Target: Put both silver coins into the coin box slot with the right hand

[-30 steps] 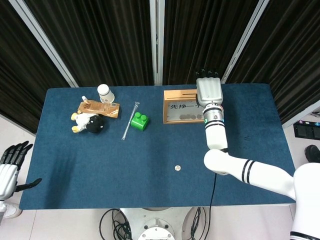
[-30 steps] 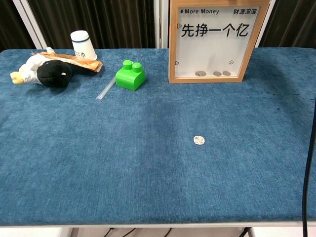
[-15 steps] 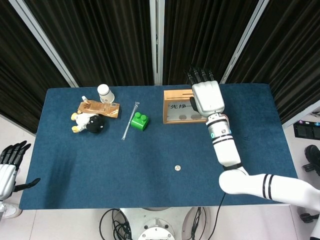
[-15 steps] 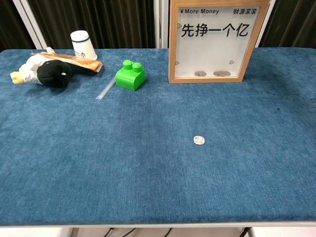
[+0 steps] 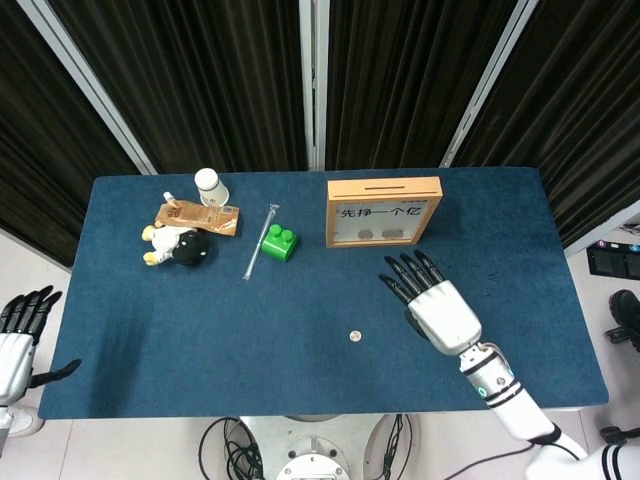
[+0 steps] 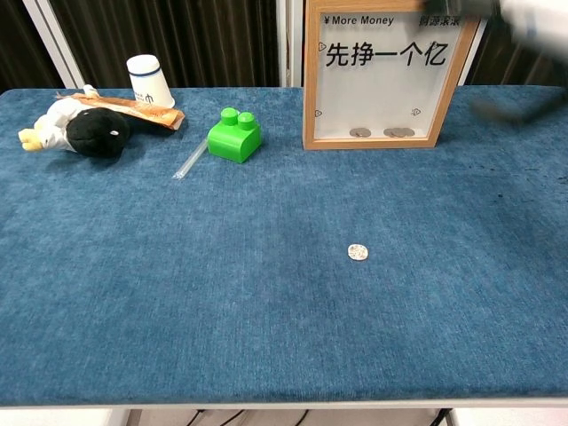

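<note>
Broadly, a blue-carpeted table (image 5: 130, 330), backed by dark curtains. At its far edge, about midway across, a wooden-framed coin box (image 5: 383, 211) standing upright, slot on top, Chinese lettering and "More Money" on its clear front, a few coins lying inside along the bottom. Nearer the camera than the coin box and a little to its right, raised above the table: the right hand (image 5: 432, 304), white back upward, dark fingers (image 5: 405, 277) spread and pointing toward the coin box, holding nothing; in the chest view only a blurred streak at the top right corner. Well to the left of the coin box, off the table's near-left corner: the left hand (image 5: 17, 336), fingers apart, empty. Far left of the coin box, a black-and-white plush toy (image 6: 74, 126) lying against a brown paper packet (image 6: 133, 107), with a white cup (image 6: 149, 81) just behind. Just left of the coin box, a green building block (image 6: 234, 134), and beside that a clear straw (image 6: 191, 160) lying at a slant. In front of the coin box, well apart from it toward the near edge, one silver coin (image 6: 358, 252) flat on the cloth, left of the right hand and untouched.
</note>
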`<control>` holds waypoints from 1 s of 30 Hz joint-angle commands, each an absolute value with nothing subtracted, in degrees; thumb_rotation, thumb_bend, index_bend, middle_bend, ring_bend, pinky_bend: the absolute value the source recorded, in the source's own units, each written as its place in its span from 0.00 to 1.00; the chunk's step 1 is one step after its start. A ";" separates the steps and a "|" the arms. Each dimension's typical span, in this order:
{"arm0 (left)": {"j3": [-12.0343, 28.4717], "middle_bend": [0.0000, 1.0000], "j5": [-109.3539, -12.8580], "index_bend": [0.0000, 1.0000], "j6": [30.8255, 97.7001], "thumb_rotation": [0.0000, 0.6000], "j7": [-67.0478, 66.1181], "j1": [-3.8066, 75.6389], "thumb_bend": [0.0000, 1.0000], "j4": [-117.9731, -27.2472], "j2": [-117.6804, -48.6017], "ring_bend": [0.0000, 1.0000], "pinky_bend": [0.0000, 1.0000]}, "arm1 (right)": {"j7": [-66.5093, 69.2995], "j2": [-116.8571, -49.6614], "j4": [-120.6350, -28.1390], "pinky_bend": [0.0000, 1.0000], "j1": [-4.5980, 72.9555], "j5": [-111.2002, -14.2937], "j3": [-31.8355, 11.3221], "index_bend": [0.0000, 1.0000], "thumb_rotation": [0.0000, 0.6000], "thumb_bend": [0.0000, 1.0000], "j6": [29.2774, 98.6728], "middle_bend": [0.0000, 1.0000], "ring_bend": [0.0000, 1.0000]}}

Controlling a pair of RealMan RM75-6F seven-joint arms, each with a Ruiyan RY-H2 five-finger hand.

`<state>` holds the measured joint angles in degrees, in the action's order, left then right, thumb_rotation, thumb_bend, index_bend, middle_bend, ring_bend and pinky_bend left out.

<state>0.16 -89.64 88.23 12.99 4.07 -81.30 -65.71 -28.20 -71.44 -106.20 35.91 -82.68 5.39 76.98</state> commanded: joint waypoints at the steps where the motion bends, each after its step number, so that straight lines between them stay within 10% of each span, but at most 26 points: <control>1: 0.11 0.01 -89.47 0.06 88.30 1.00 13.03 3.87 0.08 -81.04 -65.92 0.00 0.00 | -25.02 -75.02 -102.09 0.00 34.30 -83.03 6.69 0.23 1.00 0.37 73.62 0.03 0.00; 30: 0.59 0.01 -88.84 0.06 88.14 1.00 15.92 3.47 0.08 -77.44 -67.14 0.00 0.00 | -19.21 -95.93 -80.50 0.00 32.69 -83.66 1.60 0.40 1.00 0.37 63.56 0.04 0.00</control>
<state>0.58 -88.84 88.15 15.92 3.47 -77.44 -67.14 -19.20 -95.74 -80.68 32.73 -83.78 1.78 63.70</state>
